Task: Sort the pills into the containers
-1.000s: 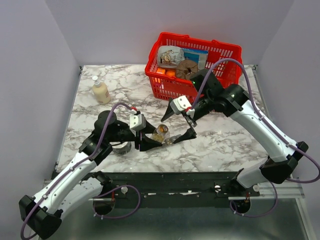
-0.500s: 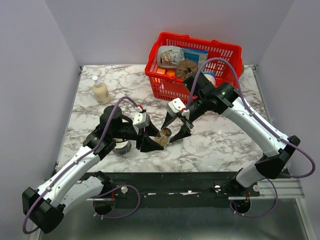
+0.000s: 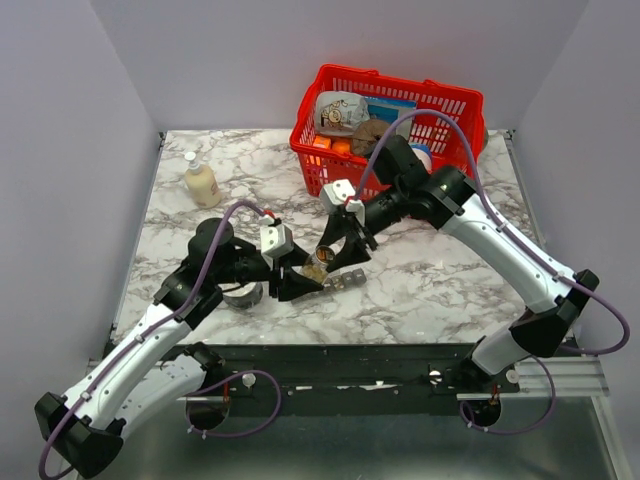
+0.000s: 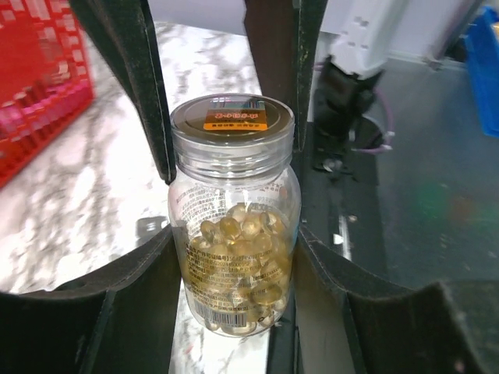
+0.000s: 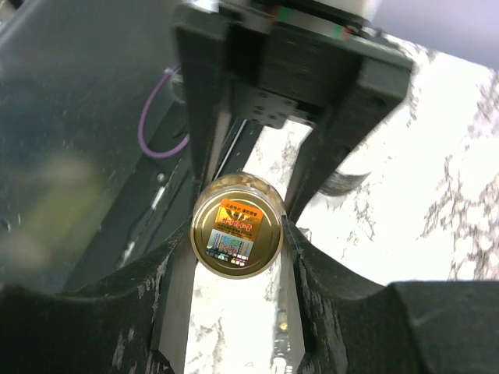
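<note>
Jaws of my left gripper [image 3: 305, 280] are drawn in tight on the rounded belly of the clear bottle [image 4: 234, 257], pinching it over the marbled table [image 3: 450, 270]. I see the pills [image 4: 238, 261] as glossy amber beads heaped in its lower half. My right gripper [image 3: 338, 252] sits at the top, black fingers pressed against both sides of the round gold-topped cap [image 5: 236, 232]

The table [image 3: 450, 275] has a white marble-look top veined in grey. A red mesh basket [image 3: 330, 178] sits towards its far edge. Well off to the left, a cream pump bottle [image 3: 201, 184] stands upright. Nearer the front lies a dark round tin [image 3: 243, 296], half hidden from here. Close to the middle is a small grey strip [image 3: 346, 279], possibly a pill organiser.
</note>
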Controlling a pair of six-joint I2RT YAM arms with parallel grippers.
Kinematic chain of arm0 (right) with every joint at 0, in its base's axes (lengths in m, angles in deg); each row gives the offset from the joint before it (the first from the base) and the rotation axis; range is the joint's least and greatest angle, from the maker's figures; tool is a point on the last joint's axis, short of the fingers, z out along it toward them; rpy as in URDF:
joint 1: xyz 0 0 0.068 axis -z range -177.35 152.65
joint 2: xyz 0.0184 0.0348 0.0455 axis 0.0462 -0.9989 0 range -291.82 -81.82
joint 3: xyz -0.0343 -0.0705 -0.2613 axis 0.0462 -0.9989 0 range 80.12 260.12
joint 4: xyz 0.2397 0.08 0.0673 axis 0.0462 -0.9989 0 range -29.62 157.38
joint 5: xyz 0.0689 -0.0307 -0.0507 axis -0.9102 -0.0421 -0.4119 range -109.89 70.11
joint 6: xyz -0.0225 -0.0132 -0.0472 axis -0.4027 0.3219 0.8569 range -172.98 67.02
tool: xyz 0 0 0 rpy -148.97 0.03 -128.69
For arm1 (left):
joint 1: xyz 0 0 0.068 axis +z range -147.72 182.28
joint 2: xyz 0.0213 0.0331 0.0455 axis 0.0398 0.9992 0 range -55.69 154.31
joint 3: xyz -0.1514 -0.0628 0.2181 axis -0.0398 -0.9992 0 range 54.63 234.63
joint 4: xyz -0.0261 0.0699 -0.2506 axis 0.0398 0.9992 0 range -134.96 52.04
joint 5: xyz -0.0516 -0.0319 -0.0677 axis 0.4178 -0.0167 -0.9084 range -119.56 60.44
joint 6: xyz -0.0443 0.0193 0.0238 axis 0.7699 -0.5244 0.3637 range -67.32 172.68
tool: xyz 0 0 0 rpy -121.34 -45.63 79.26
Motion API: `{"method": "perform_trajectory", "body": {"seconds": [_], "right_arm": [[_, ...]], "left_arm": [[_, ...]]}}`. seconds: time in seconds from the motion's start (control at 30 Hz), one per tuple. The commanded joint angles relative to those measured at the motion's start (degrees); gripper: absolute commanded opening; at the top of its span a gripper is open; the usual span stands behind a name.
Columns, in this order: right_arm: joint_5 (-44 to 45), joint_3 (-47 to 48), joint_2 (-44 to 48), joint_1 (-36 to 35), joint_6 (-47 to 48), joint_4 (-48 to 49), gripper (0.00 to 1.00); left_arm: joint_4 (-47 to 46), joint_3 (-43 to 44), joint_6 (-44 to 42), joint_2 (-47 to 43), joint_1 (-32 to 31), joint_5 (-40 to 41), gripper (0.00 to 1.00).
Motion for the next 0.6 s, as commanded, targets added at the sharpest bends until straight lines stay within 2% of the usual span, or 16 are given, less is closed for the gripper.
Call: {"method": "perform_trajectory", "body": {"seconds": [0.0,0.13,0.2,0.27,0.4,0.5,0.57], "right_arm": [[4.85,-5.44,0.22,-1.04,-20.20,8.11,0.40],[6.69,-3.71,-2.41,-1.48,-22.08,5.59,0.39],[10.99,-2.74,-4.52,-1.66,-23.91,5.23,0.39],[15.81,-3.34,-5.31,-1.75,-26.90,7.07,0.39],[23.21,-7.03,-5.93,-1.66,-40.85,16.19,0.39],[23.67,-7.65,-6.90,-1.66,-46.49,18.58,0.40],[22.36,-7.83,-6.98,-1.75,-47.22,19.73,0.42]], "left_arm": [[-10.03,0.53,1.36,-3.61,0.34,18.26,0.00],[-12.42,-0.17,1.01,-4.06,0.33,21.87,0.00],[-13.04,0.26,0.75,-3.62,0.07,23.80,0.00],[-14.09,0.26,0.74,-3.70,-0.45,28.26,0.00],[-21.10,-1.92,3.63,-4.67,-1.68,39.59,0.00],[-23.93,-3.95,6.45,-4.15,-2.04,42.88,0.00],[-24.82,-5.09,7.42,-3.53,-2.04,42.18,0.00]]}}
